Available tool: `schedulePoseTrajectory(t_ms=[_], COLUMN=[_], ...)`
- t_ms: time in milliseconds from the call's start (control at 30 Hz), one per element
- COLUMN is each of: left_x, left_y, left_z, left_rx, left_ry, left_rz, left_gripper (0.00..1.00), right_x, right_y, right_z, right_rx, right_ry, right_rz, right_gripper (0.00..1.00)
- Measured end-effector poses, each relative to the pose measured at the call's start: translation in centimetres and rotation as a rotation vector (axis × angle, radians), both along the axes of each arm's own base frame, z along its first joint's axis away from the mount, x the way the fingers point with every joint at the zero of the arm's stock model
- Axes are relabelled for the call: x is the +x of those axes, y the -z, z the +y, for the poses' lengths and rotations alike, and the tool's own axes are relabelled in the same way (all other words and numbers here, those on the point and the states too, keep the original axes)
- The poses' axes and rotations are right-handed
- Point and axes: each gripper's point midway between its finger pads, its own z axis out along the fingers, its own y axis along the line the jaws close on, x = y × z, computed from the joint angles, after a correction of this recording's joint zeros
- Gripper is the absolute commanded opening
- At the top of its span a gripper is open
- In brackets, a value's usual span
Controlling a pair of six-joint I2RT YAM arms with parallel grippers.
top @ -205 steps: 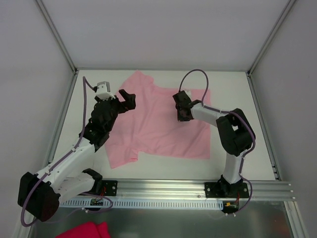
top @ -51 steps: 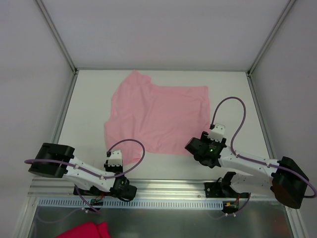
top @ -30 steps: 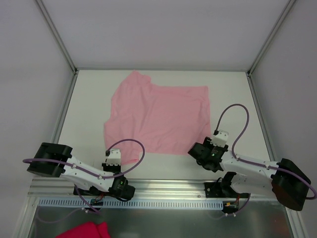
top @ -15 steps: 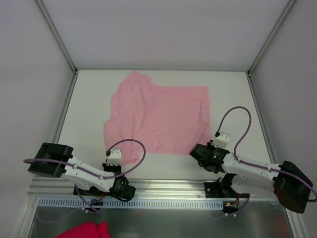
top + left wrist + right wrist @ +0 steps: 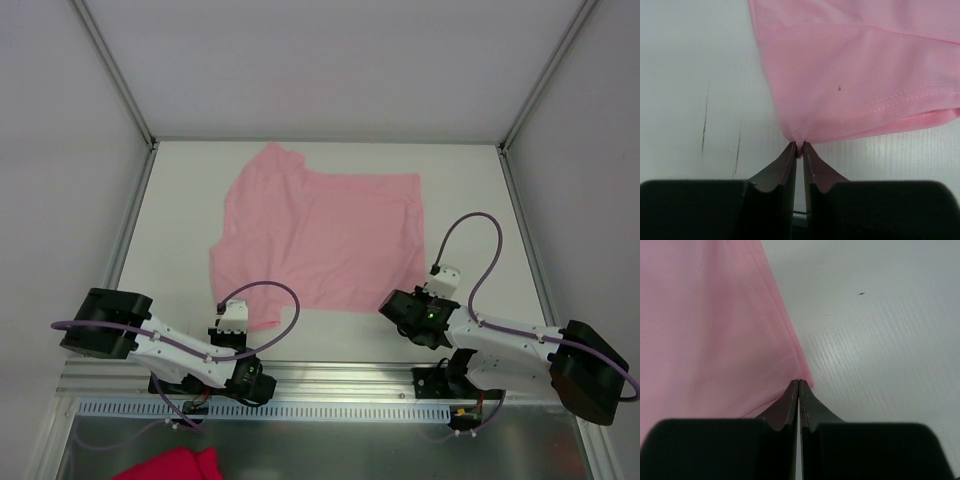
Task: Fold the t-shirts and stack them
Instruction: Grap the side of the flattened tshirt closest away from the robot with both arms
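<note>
Now right gripper point(image 5: 799, 381) just clamped onto t-shirt point(image 5: 320, 240) corner at its tips; left gripper point(image 5: 799, 145) is just closing on other near corner. Fold looks ready to start.

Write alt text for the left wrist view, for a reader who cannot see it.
The left gripper, two dark fingers at bottom centre, pinches a corner of the pale pink t-shirt. The shirt spreads up and to the right over the white table, its stitched hem showing.
</note>
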Motion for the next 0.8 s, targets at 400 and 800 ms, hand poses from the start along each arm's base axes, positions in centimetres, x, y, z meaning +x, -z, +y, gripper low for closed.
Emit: schedulePoseTrajectory(t_ms=[400, 800], left_x=[0.5, 1.0], left_y=[-1.6, -5.3], left_z=[-0.2, -4.5], left_rx=[0.03, -0.136], left_ry=[0.02, 0.07], left_rz=[-0.037, -0.101], left_gripper=[0.0, 0.0], right_x=[1.0, 1.4], right_y=[-3.7, -6.3], right_z=[1.0, 0.5], right_rx=[-0.08, -0.137], right_ry=[-0.024, 0.004], right_rz=[-0.074, -0.119], right_gripper=[0.01, 0.01])
